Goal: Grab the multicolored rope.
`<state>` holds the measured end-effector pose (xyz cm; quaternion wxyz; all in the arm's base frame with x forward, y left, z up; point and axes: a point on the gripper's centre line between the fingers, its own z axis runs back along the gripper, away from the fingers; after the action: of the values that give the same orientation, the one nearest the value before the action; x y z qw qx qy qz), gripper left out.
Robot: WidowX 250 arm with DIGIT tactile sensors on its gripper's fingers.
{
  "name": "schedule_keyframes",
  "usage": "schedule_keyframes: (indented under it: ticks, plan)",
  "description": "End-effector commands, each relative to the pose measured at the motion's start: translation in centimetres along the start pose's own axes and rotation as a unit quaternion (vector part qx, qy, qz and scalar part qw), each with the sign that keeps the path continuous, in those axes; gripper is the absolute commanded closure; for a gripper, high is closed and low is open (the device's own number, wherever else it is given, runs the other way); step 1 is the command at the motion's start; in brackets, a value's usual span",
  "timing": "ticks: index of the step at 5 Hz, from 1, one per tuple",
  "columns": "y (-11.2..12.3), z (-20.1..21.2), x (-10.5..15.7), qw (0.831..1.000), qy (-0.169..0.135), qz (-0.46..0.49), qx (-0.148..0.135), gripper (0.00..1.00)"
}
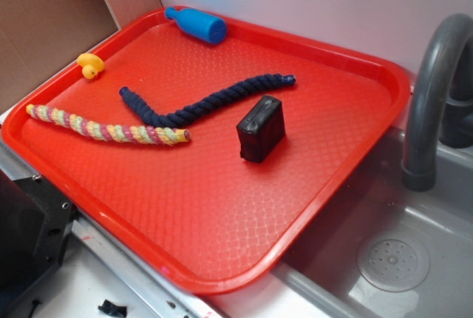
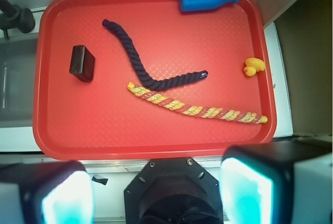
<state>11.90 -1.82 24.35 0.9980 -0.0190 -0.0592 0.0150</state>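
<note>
One red tray (image 2: pixel 52 140) holds everything. Across its near side lies the multicolored rope (image 2: pixel 195 108), just beside the navy rope (image 2: pixel 140 62). Above the tray edge hangs the gripper (image 2: pixel 156 195), fingers (image 2: pixel 247 190) spread wide, holding and touching nothing.

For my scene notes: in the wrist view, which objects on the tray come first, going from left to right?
Black block → navy rope → multicolored rope → yellow duck. The blue bottle overlaps the ropes' span, so I omit it.
</note>
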Motion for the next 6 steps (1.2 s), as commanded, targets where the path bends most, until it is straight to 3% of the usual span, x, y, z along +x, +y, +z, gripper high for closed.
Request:
schedule_keyframes:
  ticks: [1, 2, 3, 4, 5, 6]
  plan:
    - [0.0, 0.0, 0.0, 1.000, 0.000, 0.000, 0.000, 0.00]
    - [1.0, -1.9, 0.7, 0.992, -0.002, 0.125, 0.008, 0.00]
    - [1.5, -3.0, 1.0, 0.969, -0.019, 0.245, 0.035, 0.00]
    - [2.9, -5.5, 1.3, 0.930, -0.038, 0.364, 0.031, 0.00]
    - [4.8, -8.6, 1.6, 0.878, -0.009, 0.474, 0.067, 0.00]
    - [5.7, -11.5, 1.7, 0.811, -0.002, 0.579, 0.082, 0.00]
